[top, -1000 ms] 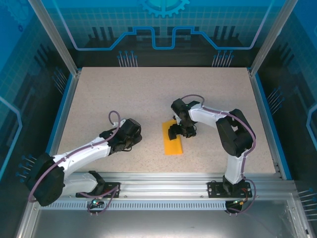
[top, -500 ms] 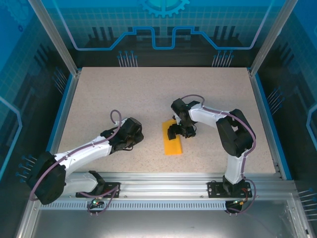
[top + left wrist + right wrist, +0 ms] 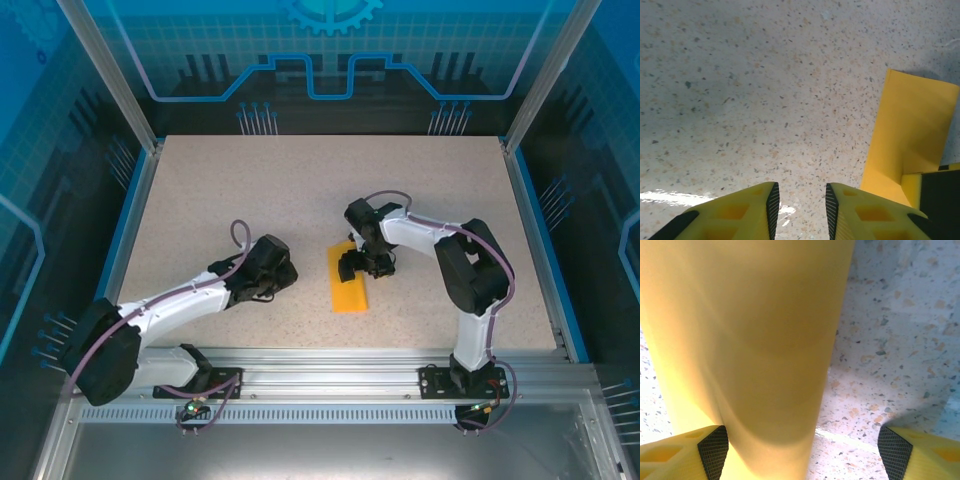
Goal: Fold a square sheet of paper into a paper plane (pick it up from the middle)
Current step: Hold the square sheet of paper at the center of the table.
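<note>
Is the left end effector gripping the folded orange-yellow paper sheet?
No: the left end effector has only bare speckled table between its fingers, and the paper lies apart to one side.

Between the fingers of your right gripper (image 3: 802, 460), the thin orange-yellow folded paper sheet (image 3: 745, 340) is blurred and runs past the frame edges; overhead, the part beneath that gripper is hidden from you.

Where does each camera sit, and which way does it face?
Top external: above and behind the arms, facing down on the table; both arms and the folded paper show.
Left wrist: on the left arm, facing down at the table; its fingers at the bottom.
Right wrist: close over the paper; its fingers in the bottom corners.
Shared: all see the paper.
</note>
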Controlling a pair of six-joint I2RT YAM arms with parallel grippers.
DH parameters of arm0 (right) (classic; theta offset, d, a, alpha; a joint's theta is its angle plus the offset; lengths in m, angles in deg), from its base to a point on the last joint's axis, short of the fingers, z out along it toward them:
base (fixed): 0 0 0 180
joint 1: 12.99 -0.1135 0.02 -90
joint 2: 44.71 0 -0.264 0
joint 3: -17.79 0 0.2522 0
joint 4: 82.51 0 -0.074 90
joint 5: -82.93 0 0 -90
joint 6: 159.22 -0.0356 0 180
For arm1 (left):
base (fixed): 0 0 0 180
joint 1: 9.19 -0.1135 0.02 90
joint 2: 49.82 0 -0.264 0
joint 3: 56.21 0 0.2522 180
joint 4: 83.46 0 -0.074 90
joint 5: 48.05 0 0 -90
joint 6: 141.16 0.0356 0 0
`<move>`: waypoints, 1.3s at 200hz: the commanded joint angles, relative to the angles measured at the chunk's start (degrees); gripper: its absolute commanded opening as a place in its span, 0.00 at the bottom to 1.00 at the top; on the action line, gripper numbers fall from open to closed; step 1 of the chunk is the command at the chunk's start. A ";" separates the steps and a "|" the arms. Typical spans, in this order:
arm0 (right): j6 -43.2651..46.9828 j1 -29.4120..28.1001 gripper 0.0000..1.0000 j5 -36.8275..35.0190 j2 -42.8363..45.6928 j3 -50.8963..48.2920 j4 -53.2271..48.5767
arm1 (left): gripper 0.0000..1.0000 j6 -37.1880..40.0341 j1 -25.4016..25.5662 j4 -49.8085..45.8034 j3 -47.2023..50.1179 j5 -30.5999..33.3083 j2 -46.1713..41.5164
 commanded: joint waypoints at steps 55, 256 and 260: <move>-0.22 -0.77 0.83 3.07 -3.32 -0.85 1.52 | 0.33 1.97 -0.33 2.60 -2.72 -4.10 2.57; -0.12 -1.74 0.85 -3.08 -6.95 -1.04 0.45 | 0.00 3.83 0.23 10.45 -6.99 -13.84 11.65; -0.15 -1.75 0.85 -3.08 -6.92 -1.03 0.49 | 0.00 3.78 0.25 10.91 -7.28 -14.30 12.16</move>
